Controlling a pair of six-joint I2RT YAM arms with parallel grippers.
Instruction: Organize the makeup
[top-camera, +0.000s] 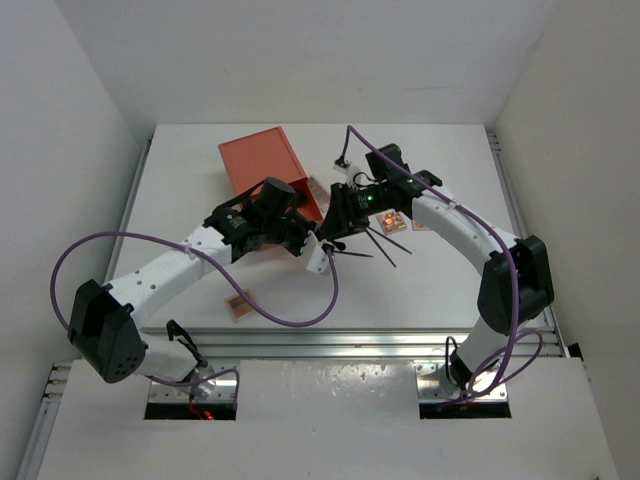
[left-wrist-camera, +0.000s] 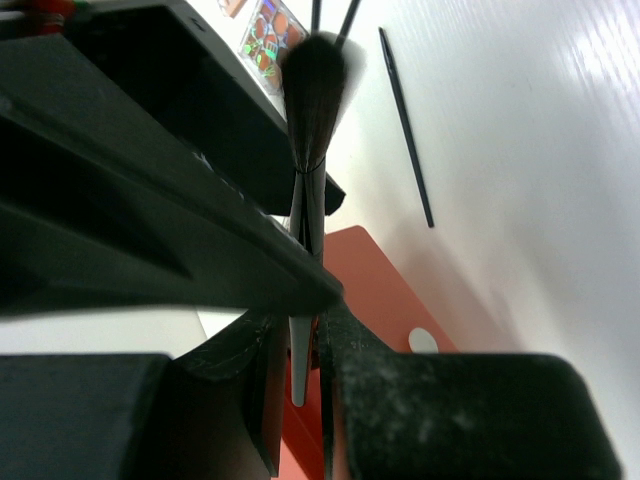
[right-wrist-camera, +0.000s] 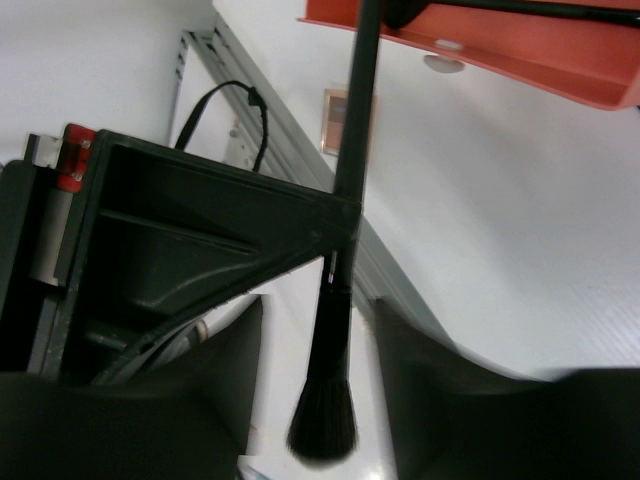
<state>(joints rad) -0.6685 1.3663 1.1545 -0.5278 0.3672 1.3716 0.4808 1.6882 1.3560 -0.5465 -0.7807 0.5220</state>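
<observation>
In the top view I get bright, even light from overhead; the white table (top-camera: 190, 200) reads near-overexposed, and the shadows on it are soft. In the left wrist view, glare streaks the upper right, and the left gripper (left-wrist-camera: 300, 335) at the bottom is dark and out of focus. In the right wrist view, the brush (right-wrist-camera: 323, 420) bristles at bottom centre are blurred.

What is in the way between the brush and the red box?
Nothing that I can see. The left gripper pinches the brush by its handle right beside the red box, and the right gripper is open around the bristles.
</observation>
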